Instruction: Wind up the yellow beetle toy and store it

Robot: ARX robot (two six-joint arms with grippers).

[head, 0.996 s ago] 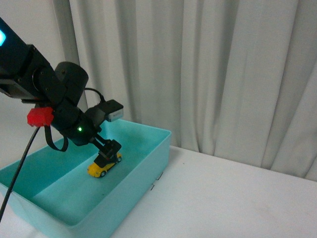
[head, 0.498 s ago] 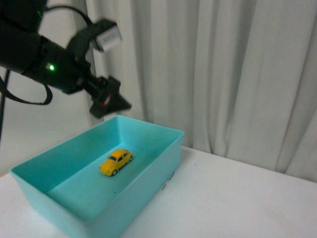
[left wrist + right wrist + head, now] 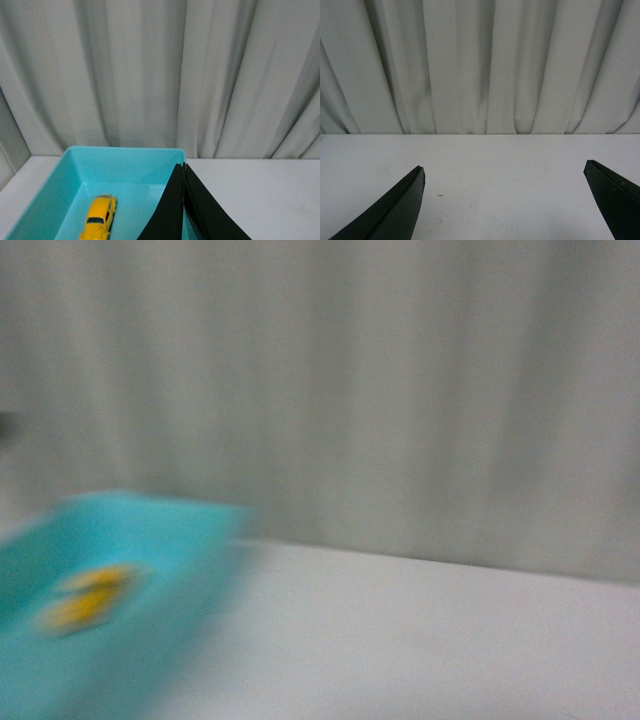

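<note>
A pale curtain (image 3: 150,75) hangs behind the teal bin (image 3: 125,152) on the white table (image 3: 260,185), where the right gripper (image 3: 504,167) has its jaws spread wide over the table, the left gripper (image 3: 184,170) has its jaws pressed together above the bin's side wall, and the yellow beetle toy (image 3: 99,216) rests on its wheels on the bin's floor.

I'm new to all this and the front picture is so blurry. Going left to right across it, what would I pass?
Yellow toy car → right wall of the blue bin that holds it → bare white table. The curtain spans the whole width, so it has no place in the order.
</note>
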